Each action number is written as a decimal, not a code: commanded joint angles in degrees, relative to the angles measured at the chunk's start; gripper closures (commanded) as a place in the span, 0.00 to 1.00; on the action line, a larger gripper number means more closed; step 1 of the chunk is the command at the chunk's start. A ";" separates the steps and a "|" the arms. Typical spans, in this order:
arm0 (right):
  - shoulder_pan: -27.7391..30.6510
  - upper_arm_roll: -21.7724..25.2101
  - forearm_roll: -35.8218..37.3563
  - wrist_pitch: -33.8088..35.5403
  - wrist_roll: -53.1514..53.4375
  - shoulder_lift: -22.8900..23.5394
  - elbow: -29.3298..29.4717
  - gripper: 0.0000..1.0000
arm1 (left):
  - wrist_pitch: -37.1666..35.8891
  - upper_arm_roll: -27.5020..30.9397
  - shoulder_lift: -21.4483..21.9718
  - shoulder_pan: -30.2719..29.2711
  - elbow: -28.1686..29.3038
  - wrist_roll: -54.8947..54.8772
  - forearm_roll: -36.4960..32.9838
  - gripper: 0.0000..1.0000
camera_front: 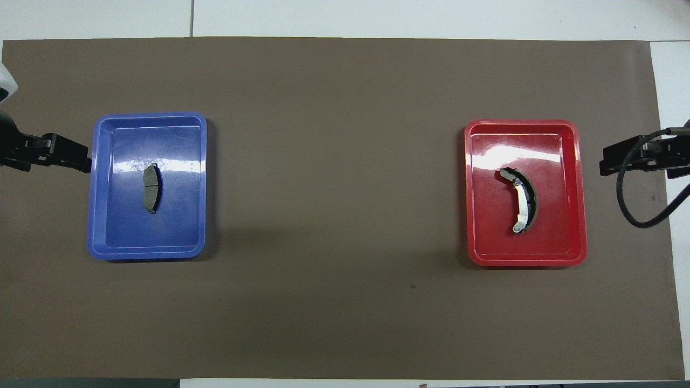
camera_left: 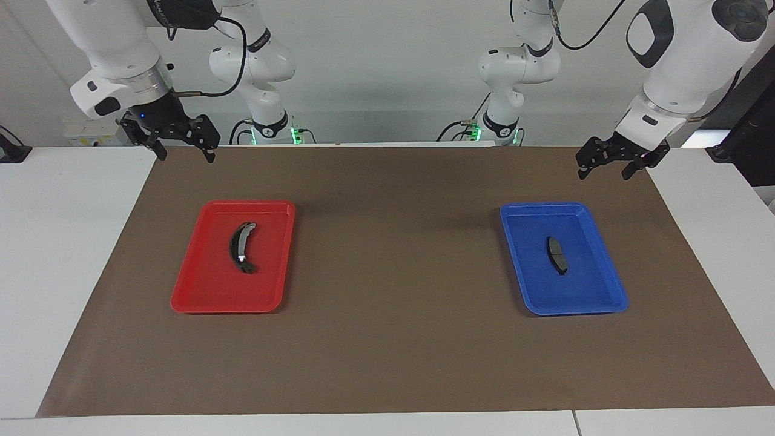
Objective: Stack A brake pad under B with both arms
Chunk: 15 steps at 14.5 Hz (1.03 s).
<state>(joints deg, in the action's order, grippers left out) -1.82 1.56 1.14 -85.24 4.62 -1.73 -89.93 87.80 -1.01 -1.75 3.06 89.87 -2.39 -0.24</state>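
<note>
The A brake pad [camera_left: 557,255] [camera_front: 151,188], short, flat and dark grey, lies in the middle of the blue tray [camera_left: 596,301] [camera_front: 178,237] toward the left arm's end of the table. B [camera_left: 240,247] [camera_front: 522,200], the long black crescent with a pale strip, lies in the red tray [camera_left: 200,297] [camera_front: 571,248] toward the right arm's end. My left gripper [camera_left: 604,174] [camera_front: 81,159] hangs open and empty over the mat beside the blue tray. My right gripper [camera_left: 186,156] [camera_front: 608,161] hangs open and empty over the mat's edge beside the red tray.
A brown mat [camera_left: 393,242] [camera_front: 334,188] covers most of the white table and carries both trays, with a wide bare stretch between them. A black cable [camera_front: 633,215] loops down from the right arm.
</note>
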 commanded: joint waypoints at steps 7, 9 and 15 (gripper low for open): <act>0.68 -0.33 -0.17 -0.01 0.31 -0.73 -0.60 0.00 | -0.88 0.13 1.22 0.02 0.83 -1.12 0.33 0.01; 0.68 -0.25 -0.17 -0.01 0.31 -0.73 -0.69 0.00 | -0.27 0.13 1.66 0.02 1.88 -1.12 0.33 0.01; 0.68 -0.25 -0.17 -0.01 0.48 -0.82 -0.86 0.00 | 8.42 0.13 5.17 -0.07 10.92 -0.95 0.33 0.02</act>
<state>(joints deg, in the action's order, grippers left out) -1.80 1.59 1.14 -85.24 4.62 -1.73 -89.93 91.64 -1.04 -0.22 3.09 94.31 -2.48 -0.23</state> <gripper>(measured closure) 0.000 0.013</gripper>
